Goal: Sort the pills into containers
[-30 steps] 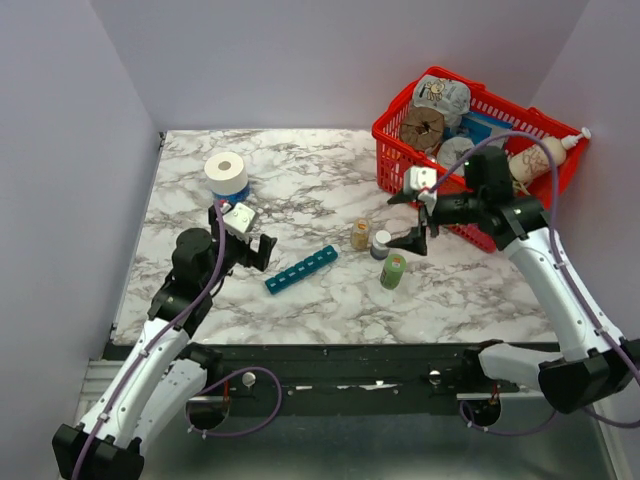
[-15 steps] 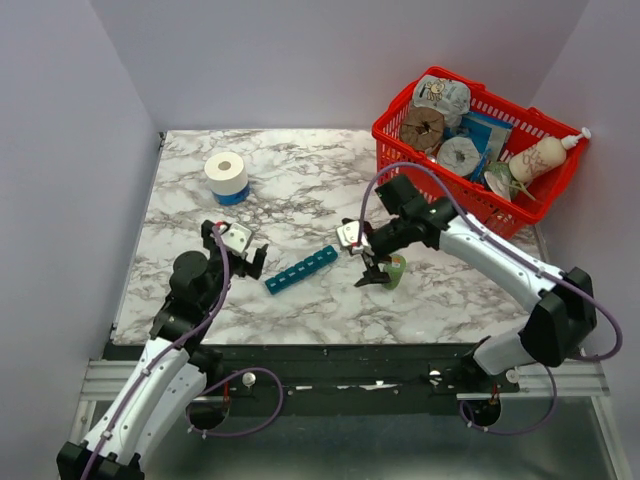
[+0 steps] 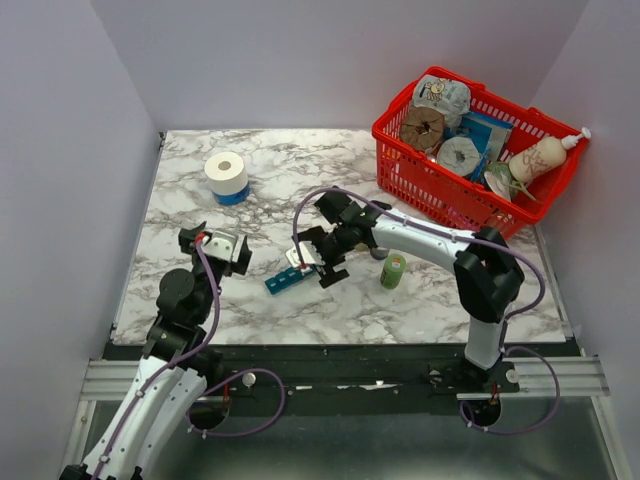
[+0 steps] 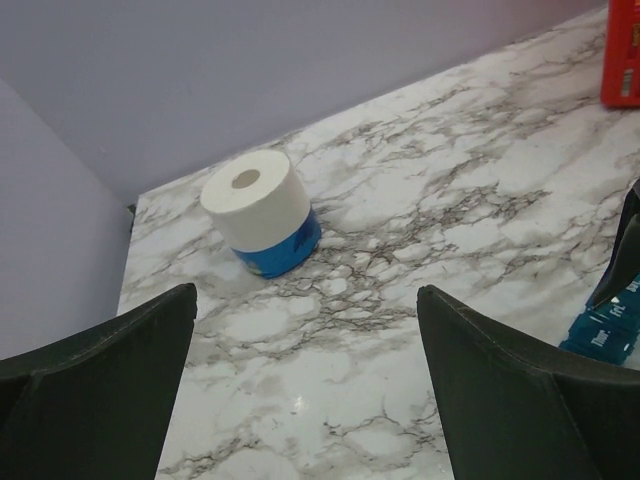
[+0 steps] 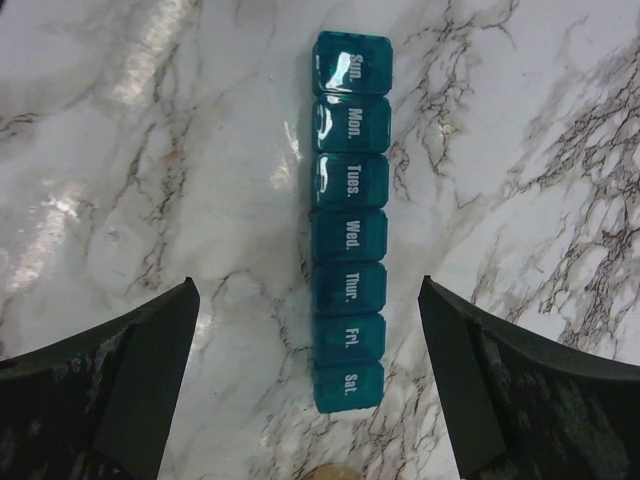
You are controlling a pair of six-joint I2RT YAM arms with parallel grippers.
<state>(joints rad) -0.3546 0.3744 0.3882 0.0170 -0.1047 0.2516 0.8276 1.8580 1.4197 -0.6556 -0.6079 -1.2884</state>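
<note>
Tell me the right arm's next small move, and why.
Probably lower the right gripper straight down: it hangs open over the teal pill organiser, which lies between its fingers, and every lid from Sun to Sat looks shut, so one must be opened first.

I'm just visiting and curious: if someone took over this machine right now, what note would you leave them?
Left fingers: open, empty, off to the left, facing the toilet roll.
Right fingers: open, empty, hovering above the pill organiser, one on each side.
Organiser: flat on the marble table, all seven lids shut.
Done: nothing, as far as shows.
Left: everything. No loose pills in sight; a green bottle stands to the organiser's right.
</note>
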